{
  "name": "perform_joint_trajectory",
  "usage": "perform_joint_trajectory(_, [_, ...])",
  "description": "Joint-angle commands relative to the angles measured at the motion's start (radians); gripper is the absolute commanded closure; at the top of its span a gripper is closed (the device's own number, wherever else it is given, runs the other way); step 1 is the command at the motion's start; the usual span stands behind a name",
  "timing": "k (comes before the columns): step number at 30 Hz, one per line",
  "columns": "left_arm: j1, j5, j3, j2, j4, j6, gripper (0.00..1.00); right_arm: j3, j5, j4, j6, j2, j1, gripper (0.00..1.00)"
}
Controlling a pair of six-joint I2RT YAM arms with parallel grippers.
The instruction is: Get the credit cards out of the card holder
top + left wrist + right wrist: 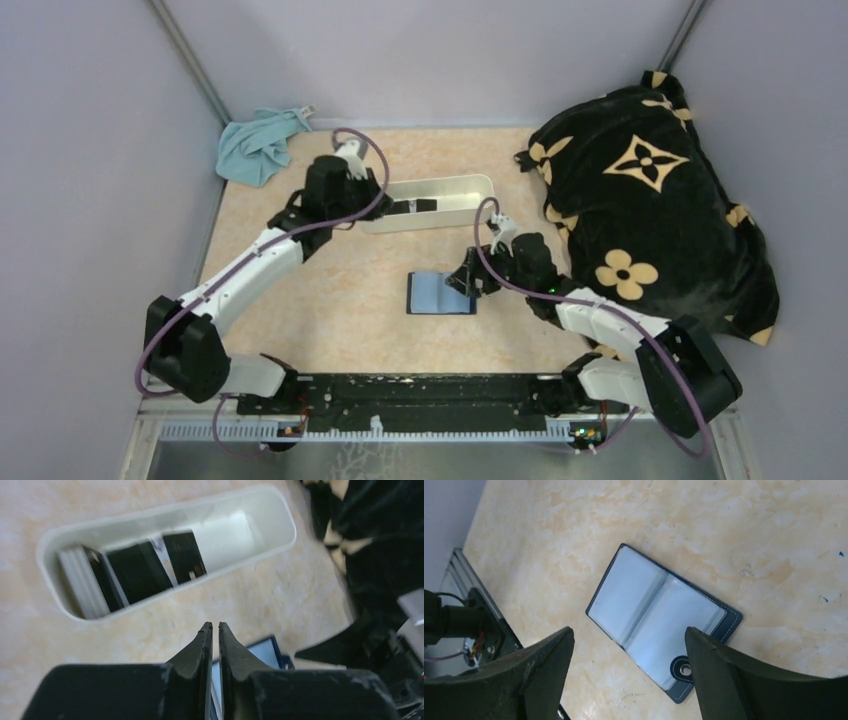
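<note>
Your right gripper (629, 632) hangs spread wide over the open navy-blue folding card holder (661, 630) mid-table; dark plastic credit cards (145, 570) sit in the white oblong tray (165, 517), near your clenched, empty left gripper (215, 627); check every pale slot

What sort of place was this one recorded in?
Probably a robot data-collection booth, not a home: plain lilac walls box in a marbled table, with a black mounting rail along its near edge.

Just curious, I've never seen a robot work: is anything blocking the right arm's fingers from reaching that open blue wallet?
Nothing visible does. The right fingers are spread wide over the card holder, which lies open and flat on the table. The right wrist view shows no object between them.
</note>
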Motion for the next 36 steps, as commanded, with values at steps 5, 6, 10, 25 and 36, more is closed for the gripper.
perform_joint_trajectory(5, [-0.067,-0.146,-0.285,-0.143,0.067,-0.052,0.57,0.361,0.486,-0.437,-0.153,0.144,0.273,0.08])
perform_joint_trajectory(6, [-0.063,-0.170,-0.291,-0.159,0.038,-0.067,0.47,0.384,0.540,-0.454,-0.150,0.171,0.304,0.07])
perform_joint_trajectory(10, [-0.038,-0.277,-0.316,-0.214,-0.068,-0.128,0.27,0.471,0.619,-0.503,-0.102,0.286,0.388,0.06])
perform_joint_trajectory(25, [0.019,-0.240,-0.445,-0.302,-0.076,-0.168,0.20,0.649,0.798,-0.665,-0.003,0.566,0.531,0.07])
perform_joint_trajectory(36, [0.027,-0.198,-0.454,-0.283,-0.050,-0.155,0.20,0.620,0.808,-0.687,0.078,0.567,0.533,0.41])
